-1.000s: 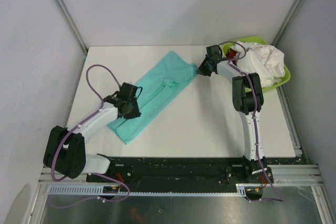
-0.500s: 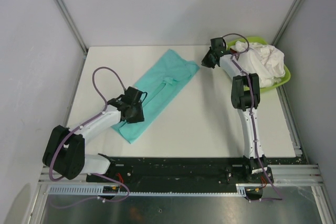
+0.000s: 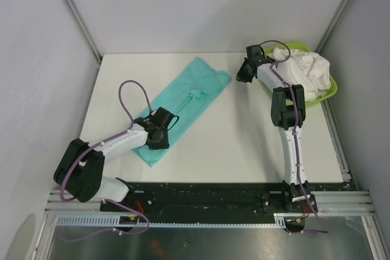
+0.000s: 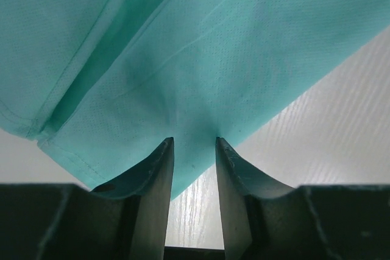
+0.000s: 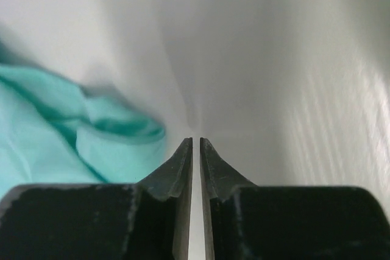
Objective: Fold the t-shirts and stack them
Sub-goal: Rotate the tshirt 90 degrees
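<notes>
A teal t-shirt, folded into a long strip, lies flat and slantwise on the white table. My left gripper is open over the strip's near end. In the left wrist view its fingertips rest on the teal cloth just inside the hem, with nothing between them. My right gripper is shut and empty, just right of the shirt's far corner. In the right wrist view that corner lies to its left, apart from it. White shirts are piled in a basin.
The lime-green basin stands at the back right corner of the table, and the right arm's forearm passes close by its left rim. Grey walls and metal posts enclose the table on three sides.
My left gripper has slid along the teal strip toward its near end. My right gripper has drawn back a little from the shirt's far corner, which is still puckered.
</notes>
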